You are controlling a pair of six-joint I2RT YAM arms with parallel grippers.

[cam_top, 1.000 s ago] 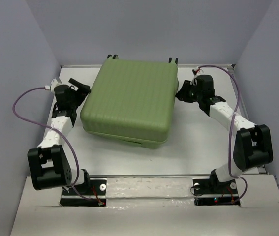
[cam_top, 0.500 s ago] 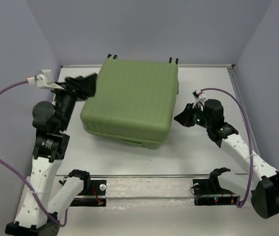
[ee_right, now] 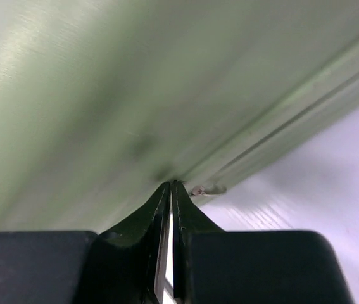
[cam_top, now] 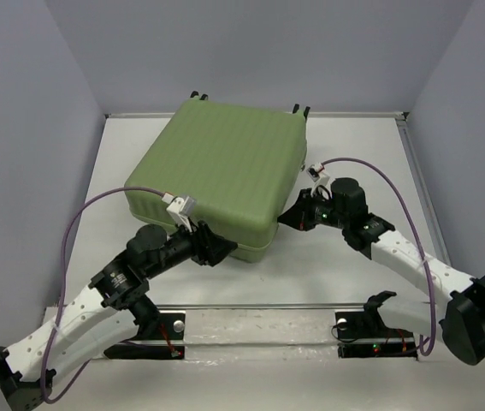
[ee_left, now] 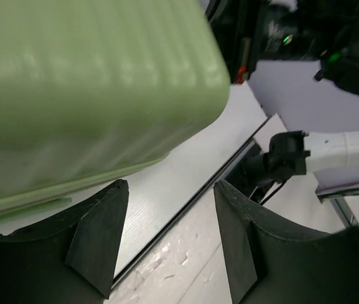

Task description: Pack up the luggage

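Luggage [cam_top: 225,167] closed, mid-frame. L hand [ee_left: 170,188] open, empty, at its lower edge; R hand [ee_right: 171,186] shut, tips at shell.

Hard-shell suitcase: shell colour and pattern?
The hard-shell suitcase is pale sage green with fine parallel ribs; clearest in the top external view.

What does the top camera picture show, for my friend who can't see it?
A big, closed green suitcase lies flat on a white table. The robot's left gripper is at the suitcase's near edge, and the right gripper is at its right side, close to the near corner.
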